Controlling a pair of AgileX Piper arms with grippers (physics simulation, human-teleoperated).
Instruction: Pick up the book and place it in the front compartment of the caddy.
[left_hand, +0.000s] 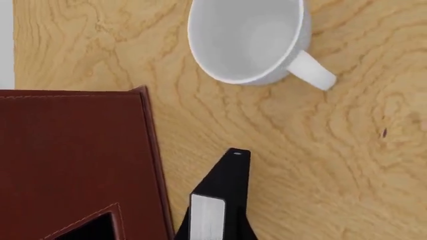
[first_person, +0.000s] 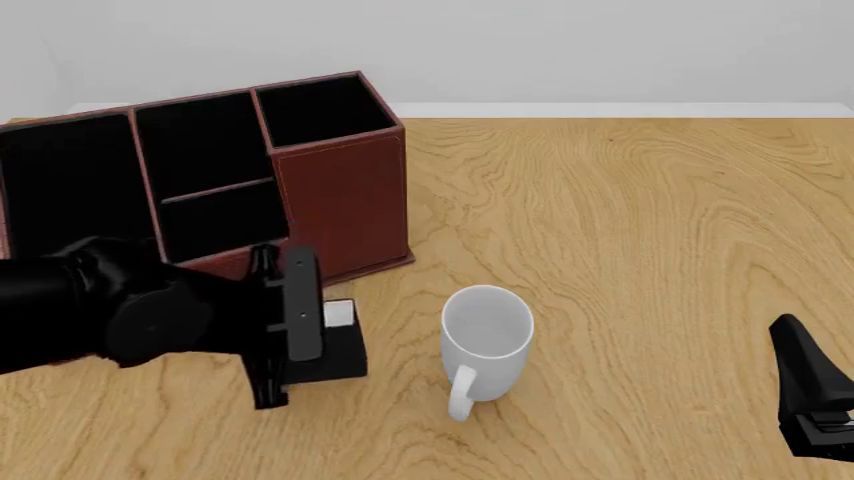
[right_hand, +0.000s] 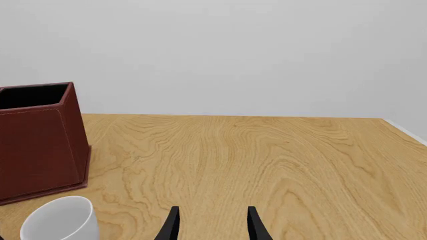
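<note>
Left gripper (first_person: 274, 330) grips the book (first_person: 344, 345), which shows between the fingers in its wrist view. Right gripper (right_hand: 212, 225) idles part open, holding nothing. Book lies on the table (first_person: 641, 250) just in front of the caddy (first_person: 340, 190), near the mug (first_person: 486, 335). Judged stiff, compact and moderately light; grip across the covers, not the page edge. Mug stands close beside; the front compartment (first_person: 220, 215) sits behind the caddy's wall, demanding a lift.
</note>
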